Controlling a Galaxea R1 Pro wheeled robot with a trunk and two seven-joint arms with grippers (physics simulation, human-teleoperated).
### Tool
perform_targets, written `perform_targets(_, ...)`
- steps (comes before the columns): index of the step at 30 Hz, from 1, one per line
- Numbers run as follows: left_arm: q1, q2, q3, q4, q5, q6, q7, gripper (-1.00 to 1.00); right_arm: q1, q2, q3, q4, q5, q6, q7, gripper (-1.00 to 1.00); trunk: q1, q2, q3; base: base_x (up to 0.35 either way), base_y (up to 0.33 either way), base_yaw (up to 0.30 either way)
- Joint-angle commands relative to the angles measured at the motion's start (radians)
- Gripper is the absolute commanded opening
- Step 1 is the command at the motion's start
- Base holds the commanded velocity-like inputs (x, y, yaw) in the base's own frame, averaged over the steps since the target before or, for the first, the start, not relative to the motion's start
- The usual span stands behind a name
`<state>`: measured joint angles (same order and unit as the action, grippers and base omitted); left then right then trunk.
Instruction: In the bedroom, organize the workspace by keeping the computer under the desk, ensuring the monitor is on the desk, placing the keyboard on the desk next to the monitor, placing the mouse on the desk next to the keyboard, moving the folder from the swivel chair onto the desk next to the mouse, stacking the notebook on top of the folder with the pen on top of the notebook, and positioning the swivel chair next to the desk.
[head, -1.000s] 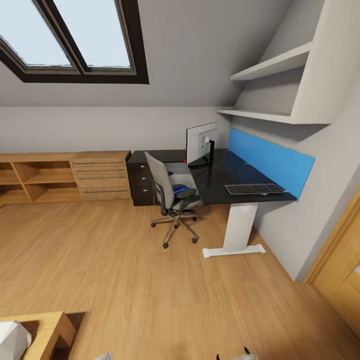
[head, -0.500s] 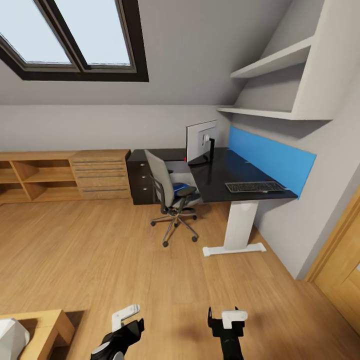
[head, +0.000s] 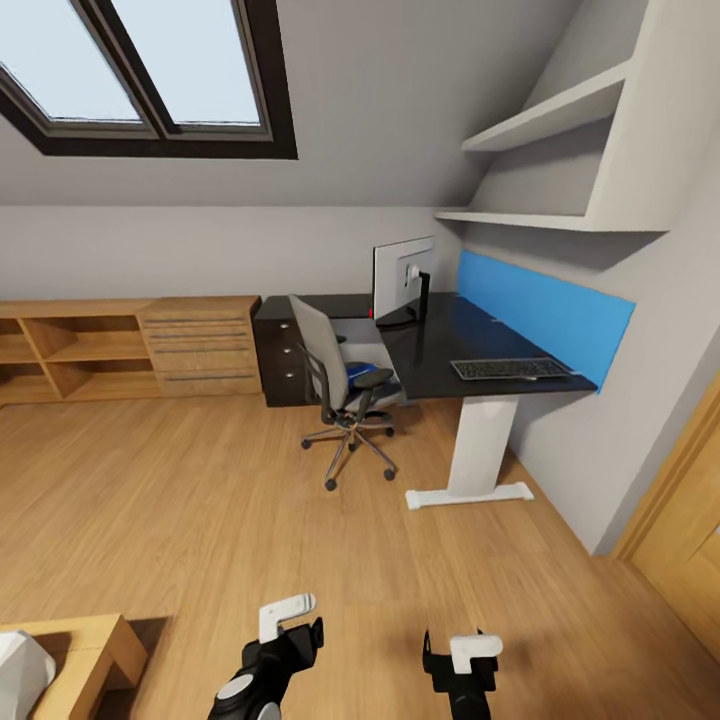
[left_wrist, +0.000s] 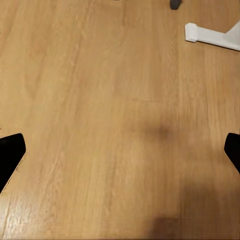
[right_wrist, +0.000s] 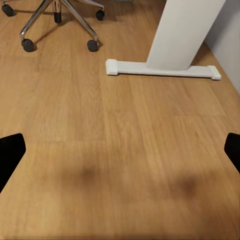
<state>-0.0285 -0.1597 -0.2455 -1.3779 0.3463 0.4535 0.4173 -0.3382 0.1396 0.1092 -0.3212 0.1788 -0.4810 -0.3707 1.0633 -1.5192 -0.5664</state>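
Across the attic bedroom with its light wood floor, the long black L-shaped desk stands against the grey wall on a white leg, its black tabletop backed by a bright blue wall panel. The wide flat monitor with a white back stands upright on the tabletop near the inner corner. The slim dark grey keyboard lies on the tabletop near its front end, well apart from the monitor. The grey padded swivel chair on a chrome five-star base sits just beside the desk, and the flat bright blue folder lies on its seat. The black drawer unit with silver knobs stands under the desk's far wing, beside a light wooden chest.

The left gripper and right gripper hang low over the bare floor, well apart from the desk. In both wrist views the fingers stand wide apart, holding nothing.
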Motion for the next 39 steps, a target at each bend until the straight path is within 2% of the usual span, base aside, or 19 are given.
perform_targets(1,-0.001,0.008,-0.003,-0.002,0.01,-0.001,0.009,1.0,-0.001,0.0,0.003,0.0,0.008,0.001,-0.01,1.0,0.004,-0.008,-0.004,0.0,0.0,0.0)
perform_targets(2,-0.001,0.031,-0.005,-0.003,0.01,-0.008,0.008,1.0,-0.001,0.0,0.002,-0.001,0.008,0.001,-0.01,1.0,0.008,-0.015,-0.007,0.0,0.0,0.0)
perform_targets(4,-0.001,0.06,-0.006,-0.007,0.012,-0.013,0.008,1.0,-0.001,-0.001,0.001,-0.001,0.008,0.001,-0.011,1.0,0.015,-0.029,-0.014,0.0,0.0,0.0)
perform_targets(5,-0.001,0.088,-0.008,-0.01,0.012,-0.017,0.009,1.0,-0.001,-0.001,0.001,-0.002,0.008,-0.003,-0.011,1.0,0.019,-0.036,-0.017,0.0,0.0,0.0)
perform_targets(6,-0.001,0.108,-0.008,-0.012,0.013,-0.019,0.009,1.0,-0.001,-0.001,0.001,-0.003,0.008,-0.013,-0.012,1.0,0.023,-0.043,-0.02,0.0,0.0,0.0)
perform_targets(7,-0.001,0.131,-0.008,-0.026,0.013,-0.021,0.01,1.0,0.0,-0.001,0.001,-0.003,0.008,-0.057,-0.012,1.0,0.027,-0.05,-0.023,0.0,0.0,0.0)
perform_targets(12,-0.001,0.146,0.003,-0.047,0.013,-0.02,0.009,1.0,0.0,0.0,0.004,0.004,0.008,-0.098,-0.01,1.0,0.046,-0.085,-0.039,0.0,0.0,0.0)
perform_targets(17,-0.001,0.147,0.02,-0.049,0.013,-0.019,0.009,1.0,-0.001,-0.001,0.004,0.006,0.008,-0.102,-0.01,1.0,0.065,-0.12,-0.054,0.0,0.0,0.0)
perform_targets(29,-0.001,0.148,0.025,-0.051,0.013,-0.019,0.009,1.0,-0.001,-0.002,0.003,0.016,0.008,-0.102,-0.01,1.0,0.111,-0.204,-0.092,0.0,0.0,0.0)
perform_targets(39,-0.001,0.148,0.081,-0.053,0.014,-0.015,0.007,1.0,0.0,-0.002,0.01,0.018,0.019,-0.107,-0.01,1.0,0.15,-0.274,-0.123,0.0,0.0,0.0)
